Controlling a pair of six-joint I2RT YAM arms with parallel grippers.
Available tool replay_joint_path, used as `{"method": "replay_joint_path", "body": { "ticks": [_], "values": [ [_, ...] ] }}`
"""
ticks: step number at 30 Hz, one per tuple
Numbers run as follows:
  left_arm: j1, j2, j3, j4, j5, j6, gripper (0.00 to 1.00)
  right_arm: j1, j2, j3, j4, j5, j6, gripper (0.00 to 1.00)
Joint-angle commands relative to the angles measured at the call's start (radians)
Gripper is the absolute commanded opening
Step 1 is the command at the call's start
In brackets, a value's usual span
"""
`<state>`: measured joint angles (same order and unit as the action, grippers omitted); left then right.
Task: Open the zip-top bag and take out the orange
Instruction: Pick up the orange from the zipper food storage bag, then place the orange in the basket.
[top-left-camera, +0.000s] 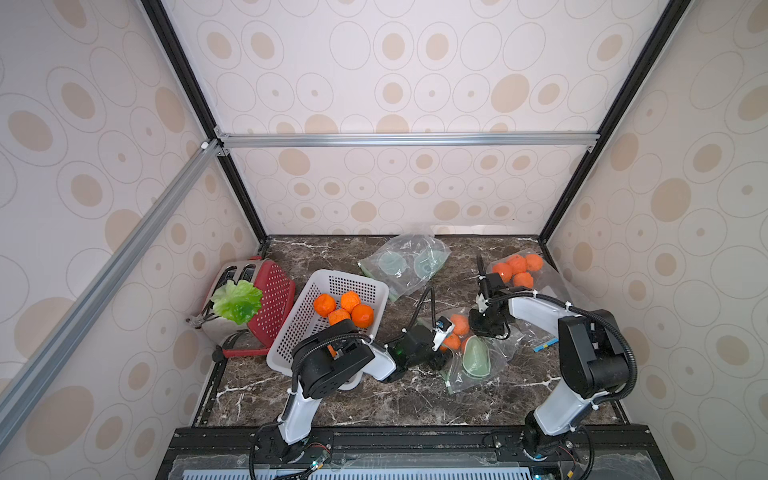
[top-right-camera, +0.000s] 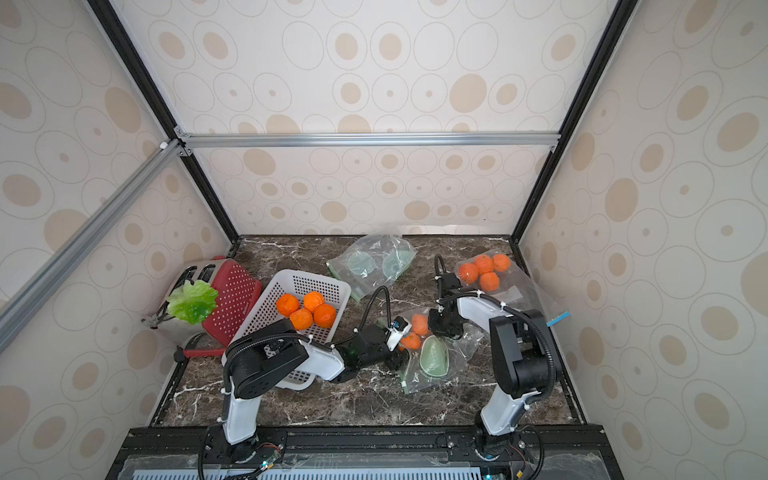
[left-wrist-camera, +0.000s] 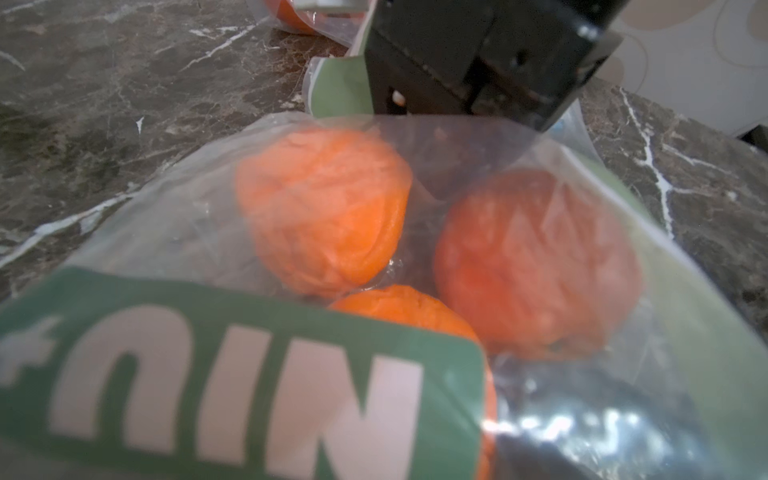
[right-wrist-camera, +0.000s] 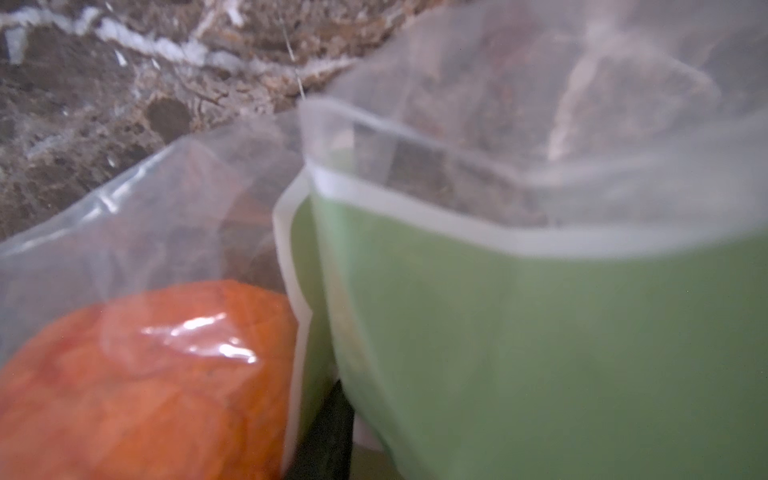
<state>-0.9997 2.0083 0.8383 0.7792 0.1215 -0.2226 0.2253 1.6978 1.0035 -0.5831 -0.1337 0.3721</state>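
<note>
The clear zip-top bag (top-left-camera: 496, 368) (top-right-camera: 432, 376) with a green label lies mid-table, with oranges (top-left-camera: 459, 322) (top-right-camera: 419, 323) inside. My left gripper (top-left-camera: 446, 353) (top-right-camera: 401, 353) is at the bag's left end. The left wrist view looks into the bag (left-wrist-camera: 187, 216) at three oranges (left-wrist-camera: 324, 208); the green label (left-wrist-camera: 249, 374) hides the jaws, so their state does not show. My right gripper (top-left-camera: 484, 332) (top-right-camera: 444, 328) (left-wrist-camera: 457, 108) stands over the bag's far edge, part open. In the right wrist view the green panel (right-wrist-camera: 540, 353) and an orange (right-wrist-camera: 145, 386) fill the frame.
A white basket (top-left-camera: 332, 286) holding several oranges (top-left-camera: 347, 309) stands left of the bag. Left of it are a red toaster (top-left-camera: 270, 299) and a lettuce (top-left-camera: 237, 301). A second bag of oranges (top-left-camera: 517, 268) lies back right, and a flat bag (top-left-camera: 403, 266) at the back.
</note>
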Motion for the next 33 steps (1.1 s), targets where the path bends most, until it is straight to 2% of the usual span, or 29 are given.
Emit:
{"method": "replay_joint_path", "body": {
  "ticks": [1,8,18,30,33],
  "values": [
    [-0.008,-0.049,-0.006,-0.039,-0.005,0.003,0.56,0.006,0.000,-0.008,-0.010,0.008,-0.007,0.28],
    [-0.008,-0.161,-0.096,-0.141,-0.036,-0.011,0.45,-0.020,-0.013,-0.001,-0.007,0.011,-0.002,0.27],
    [-0.008,-0.339,-0.189,-0.351,-0.040,-0.031,0.43,-0.041,-0.027,0.005,-0.005,0.009,-0.001,0.27],
    [-0.010,-0.693,-0.148,-0.821,-0.076,-0.064,0.40,-0.049,-0.033,-0.001,0.003,0.010,0.001,0.27],
    [-0.010,-0.790,-0.134,-0.948,-0.117,-0.067,0.40,-0.049,-0.030,0.000,0.004,0.004,0.002,0.27]
  ]
}}
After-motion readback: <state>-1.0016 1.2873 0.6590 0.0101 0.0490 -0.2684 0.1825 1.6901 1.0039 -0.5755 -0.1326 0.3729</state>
